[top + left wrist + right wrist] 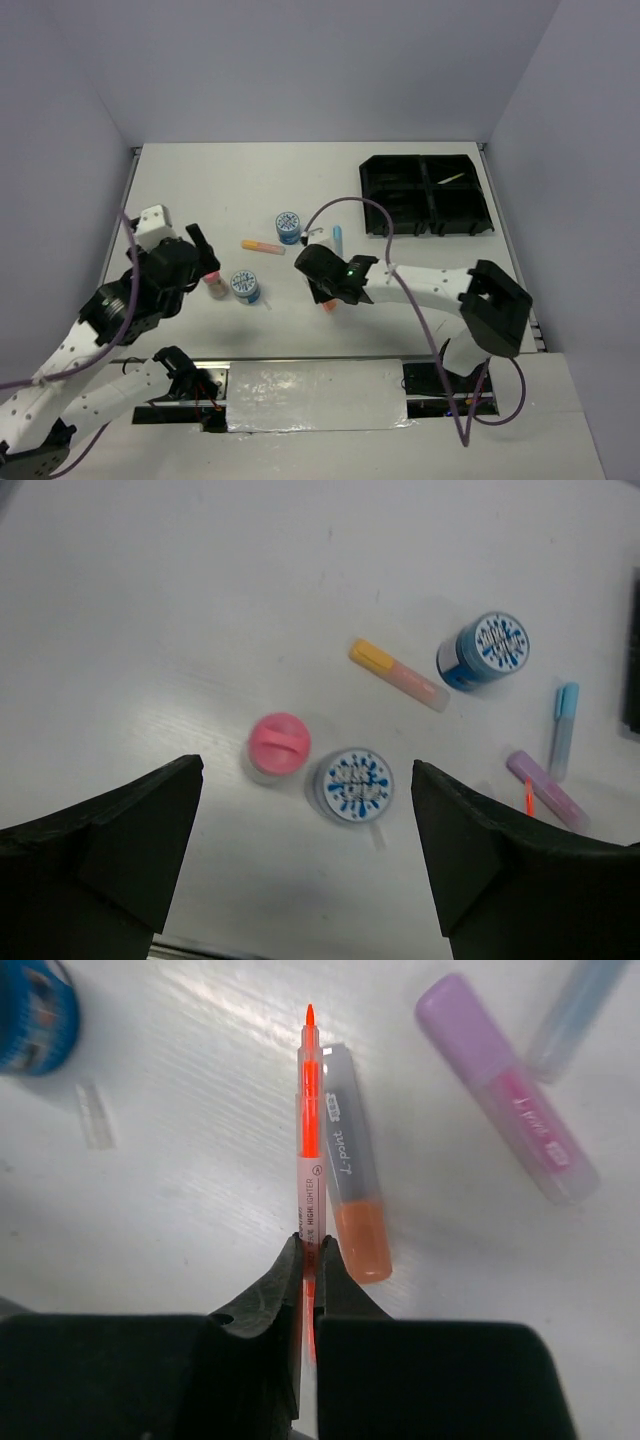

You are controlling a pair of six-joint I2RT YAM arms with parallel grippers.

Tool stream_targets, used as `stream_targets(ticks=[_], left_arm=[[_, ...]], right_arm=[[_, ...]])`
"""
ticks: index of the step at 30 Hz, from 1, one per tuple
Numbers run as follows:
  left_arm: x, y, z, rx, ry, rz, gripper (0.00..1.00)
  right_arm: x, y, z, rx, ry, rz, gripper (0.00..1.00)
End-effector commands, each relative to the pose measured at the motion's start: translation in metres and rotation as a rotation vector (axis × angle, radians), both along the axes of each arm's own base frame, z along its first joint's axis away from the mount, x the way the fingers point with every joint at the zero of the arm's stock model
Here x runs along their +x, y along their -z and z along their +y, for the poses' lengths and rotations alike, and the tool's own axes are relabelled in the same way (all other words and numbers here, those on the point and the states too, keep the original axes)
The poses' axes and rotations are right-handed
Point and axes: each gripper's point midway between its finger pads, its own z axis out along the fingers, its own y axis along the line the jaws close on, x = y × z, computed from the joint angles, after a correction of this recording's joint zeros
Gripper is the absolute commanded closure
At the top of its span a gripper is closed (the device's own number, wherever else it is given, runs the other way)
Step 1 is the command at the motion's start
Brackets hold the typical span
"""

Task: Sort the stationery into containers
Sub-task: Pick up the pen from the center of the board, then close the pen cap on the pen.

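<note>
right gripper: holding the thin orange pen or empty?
Holding. Right gripper is shut on the thin orange pen; the right wrist view shows the jaws closed on its barrel, tip pointing away.

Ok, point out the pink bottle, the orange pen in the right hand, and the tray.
pink bottle (pixel 279 745): left wrist view, on its cap.
orange pen (pixel 311 1165): right wrist view, on its white barrel.
tray (pixel 395 182): top view, on a bare left compartment floor.

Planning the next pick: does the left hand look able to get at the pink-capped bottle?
Probably yes: the left hand is open above the pink-capped bottle with nothing over it, though the blue tub close beside it may crowd one finger.
</note>
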Motion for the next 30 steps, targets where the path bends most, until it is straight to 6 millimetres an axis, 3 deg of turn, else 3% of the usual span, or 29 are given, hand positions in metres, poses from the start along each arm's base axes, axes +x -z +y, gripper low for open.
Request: stream_targets(ticks=[1, 3, 5, 6, 13, 16, 23, 30], left_arm=[[0.008, 0.029, -0.047, -0.183, 0.026, 0.129, 0.03], [0.013, 0.053, -0.067, -0.189, 0.023, 0.198, 0.03], [0.012, 0.061, -0.095, -0.187, 0.015, 0.227, 0.02], [0.009, 0.065, -0.093, -0.137, -0.014, 0.236, 0.01], [-0.001, 0.106, -0.144, -0.115, -0.045, 0.344, 0.01], [-0.004, 0.127, -0.155, -0.121, -0.049, 0.374, 0.01], [-0.002, 0.167, -0.16, -0.075, -0.096, 0.416, 0.07], [0.003, 0.185, -0.165, -0.034, -0.132, 0.426, 0.12]], right_arm=[[0.006, -0.047, -0.015, 0.082, 0.073, -0.117, 1.0], [0.006, -0.053, -0.027, 0.062, 0.094, -0.141, 1.0], [0.008, -0.066, -0.037, 0.07, 0.12, -0.175, 1.0], [0.005, -0.065, -0.043, 0.064, 0.123, -0.177, 1.0], [-0.006, -0.084, -0.074, 0.128, 0.155, -0.229, 1.0], [-0.009, -0.088, -0.083, 0.136, 0.158, -0.24, 1.0], [-0.015, -0.091, -0.1, 0.136, 0.158, -0.27, 1.0], [-0.018, -0.094, -0.107, 0.151, 0.151, -0.284, 1.0]])
